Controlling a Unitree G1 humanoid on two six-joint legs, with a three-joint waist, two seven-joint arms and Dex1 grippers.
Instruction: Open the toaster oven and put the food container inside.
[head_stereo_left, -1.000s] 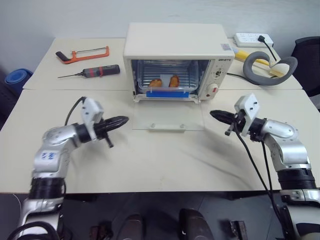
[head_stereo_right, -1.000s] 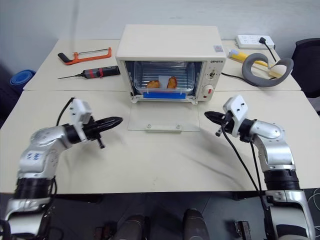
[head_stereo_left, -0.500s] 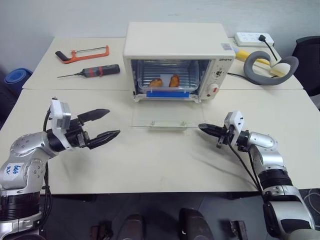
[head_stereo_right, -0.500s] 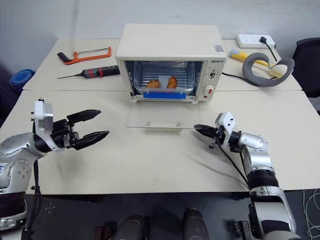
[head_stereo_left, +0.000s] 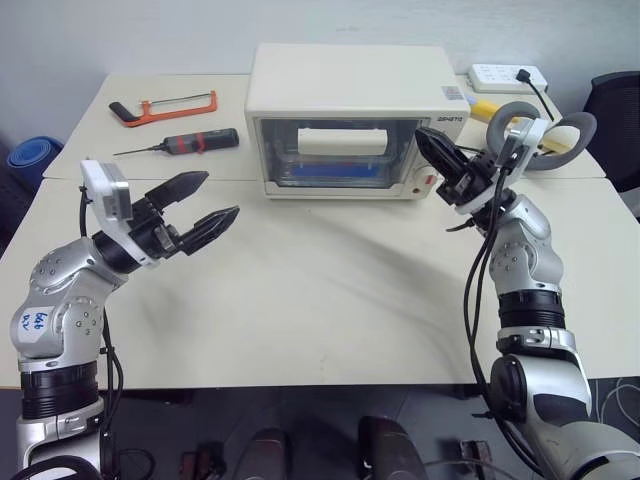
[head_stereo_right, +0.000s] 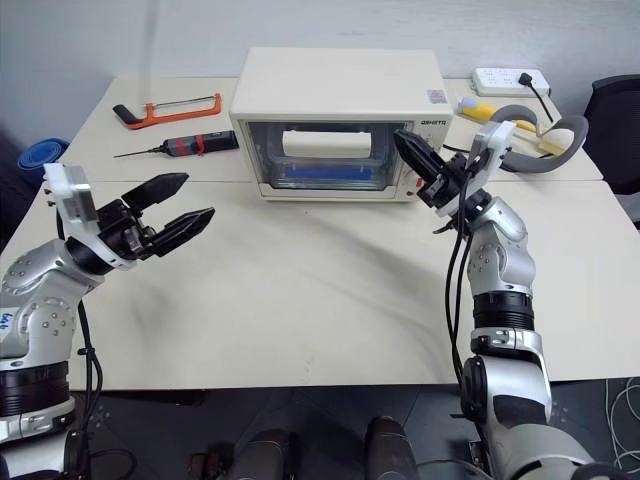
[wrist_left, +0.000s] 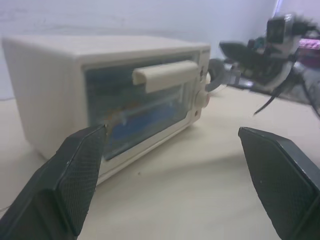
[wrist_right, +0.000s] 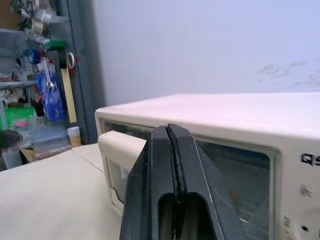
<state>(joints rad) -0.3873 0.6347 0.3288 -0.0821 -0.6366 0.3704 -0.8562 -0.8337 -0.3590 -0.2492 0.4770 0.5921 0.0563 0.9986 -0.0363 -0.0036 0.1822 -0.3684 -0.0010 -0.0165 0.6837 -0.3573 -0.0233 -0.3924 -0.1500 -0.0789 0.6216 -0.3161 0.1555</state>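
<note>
The cream-white toaster oven (head_stereo_left: 350, 80) stands at the back middle of the table with its glass door shut and the bar handle (head_stereo_left: 340, 140) up. Behind the glass the food container (head_stereo_left: 335, 172) shows as a blue strip with orange-brown pieces. My right gripper (head_stereo_left: 421, 138) is shut and empty, raised at the door's upper right corner by the knobs; whether it touches the oven I cannot tell. It points at the oven's front in the right wrist view (wrist_right: 170, 131). My left gripper (head_stereo_left: 216, 196) stands open and empty, left of the oven and above the table.
An orange hacksaw (head_stereo_left: 165, 106) and a screwdriver (head_stereo_left: 195, 142) lie at the back left. At the back right are a white power strip (head_stereo_left: 508, 77) and a grey curved band (head_stereo_left: 580, 135). A black chair (head_stereo_left: 615, 110) stands off the right edge.
The oven door, lying flat open before, now stands shut. My right gripper rose from table level to the door's upper right corner. My left gripper opened and lifted slightly.
</note>
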